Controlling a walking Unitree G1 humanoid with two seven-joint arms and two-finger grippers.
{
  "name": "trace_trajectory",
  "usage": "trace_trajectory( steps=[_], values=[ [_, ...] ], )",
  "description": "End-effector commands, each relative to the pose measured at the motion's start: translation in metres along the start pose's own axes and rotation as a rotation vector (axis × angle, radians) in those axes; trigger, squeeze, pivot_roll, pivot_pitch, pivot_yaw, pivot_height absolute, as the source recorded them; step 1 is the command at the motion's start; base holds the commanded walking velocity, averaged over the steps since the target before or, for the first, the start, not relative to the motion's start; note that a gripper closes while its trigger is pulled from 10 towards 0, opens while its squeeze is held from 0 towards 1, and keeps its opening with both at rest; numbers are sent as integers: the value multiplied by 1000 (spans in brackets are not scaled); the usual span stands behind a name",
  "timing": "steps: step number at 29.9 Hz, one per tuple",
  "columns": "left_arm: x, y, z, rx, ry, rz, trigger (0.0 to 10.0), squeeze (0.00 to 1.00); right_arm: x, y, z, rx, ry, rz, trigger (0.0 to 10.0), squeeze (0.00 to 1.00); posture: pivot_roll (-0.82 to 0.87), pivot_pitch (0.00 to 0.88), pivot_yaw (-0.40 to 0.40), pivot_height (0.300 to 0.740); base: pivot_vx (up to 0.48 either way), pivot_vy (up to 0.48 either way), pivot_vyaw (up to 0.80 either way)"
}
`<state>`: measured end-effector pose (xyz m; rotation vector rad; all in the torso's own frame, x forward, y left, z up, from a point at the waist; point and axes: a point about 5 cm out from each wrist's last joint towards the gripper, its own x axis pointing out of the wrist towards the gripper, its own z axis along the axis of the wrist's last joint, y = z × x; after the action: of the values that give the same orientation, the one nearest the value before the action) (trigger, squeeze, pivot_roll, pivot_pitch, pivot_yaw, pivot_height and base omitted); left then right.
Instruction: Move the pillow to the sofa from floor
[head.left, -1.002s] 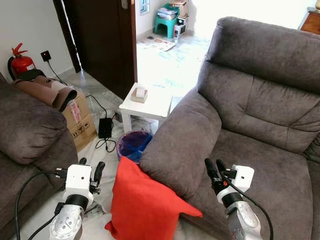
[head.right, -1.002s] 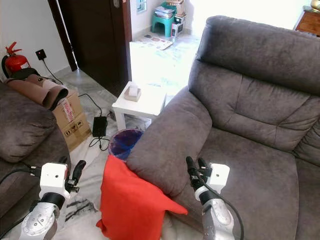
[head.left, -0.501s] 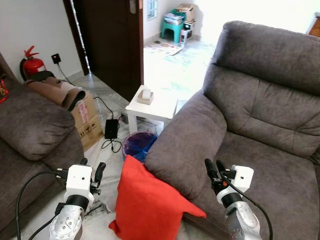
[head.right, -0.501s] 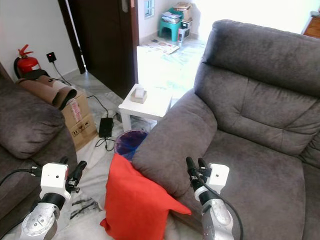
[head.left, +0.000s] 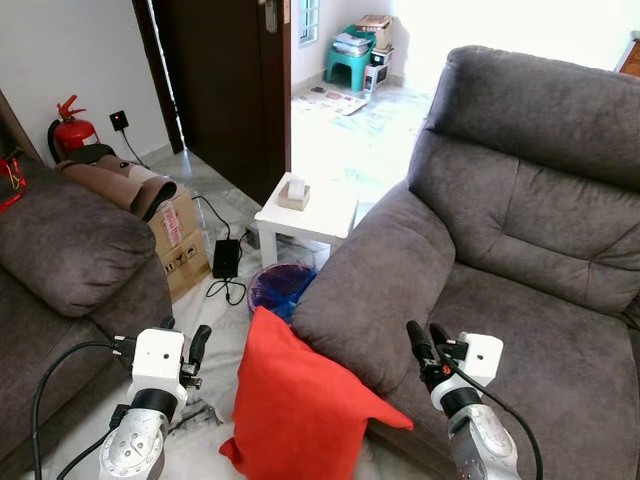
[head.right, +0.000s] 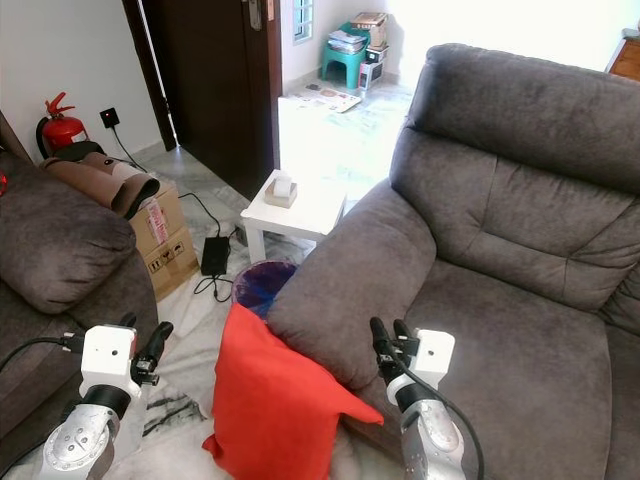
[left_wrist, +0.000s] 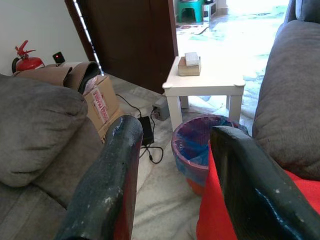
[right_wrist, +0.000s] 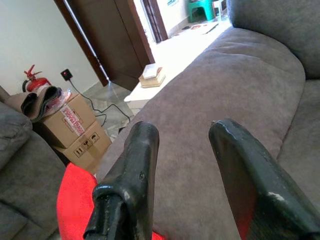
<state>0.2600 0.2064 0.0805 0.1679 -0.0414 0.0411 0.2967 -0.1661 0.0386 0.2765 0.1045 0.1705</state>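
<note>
Nothing on the floor has moved in the last second; what shifts is the robot's own view, which tilts up a little so more of the doorway and the far room comes in. Both arms stay where they were, held low and forward.

Beside the pillow (head.left: 300, 410), on its left, hovers the left gripper (head.left: 182, 338), fingers spread, holding nothing. Over the front of the sofa (head.left: 520, 230) seat, close to its arm, the right gripper (head.left: 427, 340) is likewise spread and empty. Neither touches the red pillow, which stands on edge on the floor (head.left: 225, 315), leaning against the end of the sofa arm, one corner poking toward the seat front.

So the task looks barely begun: the robot seems to be lining itself up, and the grasp is not yet made. My guess is the left arm has the nearer reach, though a soft pillow may call for both.

Underfoot is pale marble tile, glossy, with a black adapter (head.left: 224, 257) and its cable lying loose on it. Just behind the pillow sits a bin (head.left: 278, 287) with a purple liner, and behind that a small white table (head.left: 310, 208) carrying a little box (head.left: 293, 192). To the robot's left is a second grey couch (head.left: 70, 260), a cardboard carton (head.left: 178, 240) with a rolled brown thing on it, and a fire extinguisher (head.left: 72, 130) by the wall. A dark door (head.left: 225, 80) stands open onto a bright room with a green stool (head.left: 352, 62).
</note>
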Motion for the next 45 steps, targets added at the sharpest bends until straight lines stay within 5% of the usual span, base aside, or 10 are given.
trace_trajectory(
  steps=[1,45],
  values=[
    [0,2,-4,-7,30,5,10000,0,0,0,-1,-24,14,4,10000,0,115,71,-15,671,0,0,0],
    [-6,3,-18,-46,114,16,10000,0,1,11,-18,-57,114,81,10000,0,130,63,-17,637,0,0,0]
  ],
)
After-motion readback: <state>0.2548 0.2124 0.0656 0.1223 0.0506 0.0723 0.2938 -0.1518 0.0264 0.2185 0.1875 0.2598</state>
